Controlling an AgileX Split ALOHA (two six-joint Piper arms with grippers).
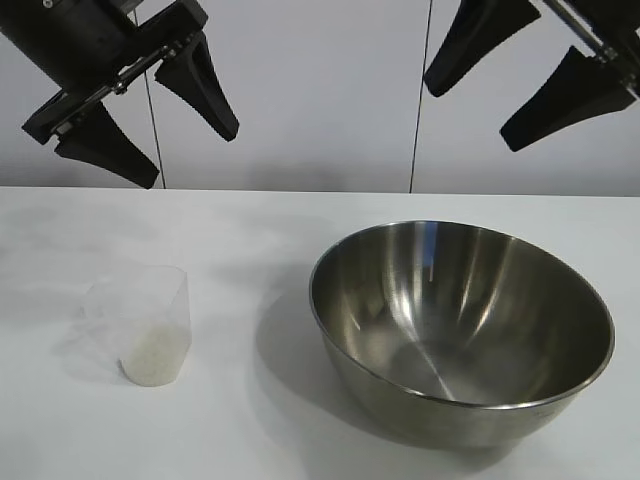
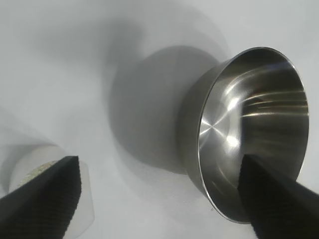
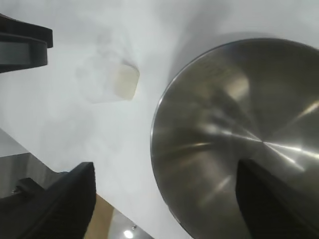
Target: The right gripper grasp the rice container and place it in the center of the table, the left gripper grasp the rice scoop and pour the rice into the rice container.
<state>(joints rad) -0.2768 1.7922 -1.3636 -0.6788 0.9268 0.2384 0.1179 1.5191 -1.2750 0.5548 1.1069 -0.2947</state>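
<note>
Exterior: both arms hang high above the counter (image 1: 60,215), nothing in hand. Left gripper (image 1: 185,150) is spread wide over the left half. Right gripper (image 1: 475,110) is also spread wide, over the far right. The rice container (image 1: 462,322) sits on the counter right of middle, upright and empty. The rice scoop (image 1: 146,325) stands upright well left of it, clear gap between them, with a shallow layer of rice (image 1: 150,362) in the bottom. Step in hand, as I read it: right arm takes the container first.

Left wrist: fingers (image 2: 42,199) far apart with nothing between them; scoop (image 2: 47,167) partly hidden behind one finger, container (image 2: 249,134) beyond the other. Keep this arm parked until the container is set down. The scoop is light and thin-walled, so a bump would tip it.

Right wrist: fingers (image 3: 55,201) wide, container (image 3: 234,134) filling the view below, scoop (image 3: 112,79) farther off near the left arm.

How I'd do it:
- Go for the thin rolled rim, one finger inside and one outside. The body is too wide to span.
- Pick the rim section nearest the right arm, farthest from the scoop.
- Polished steel is slippery, so close firmly and seat deep on the rim before moving.
- Lift low or slide toward centre; stop short of the scoop.
- Release only when the base is flat.
</note>
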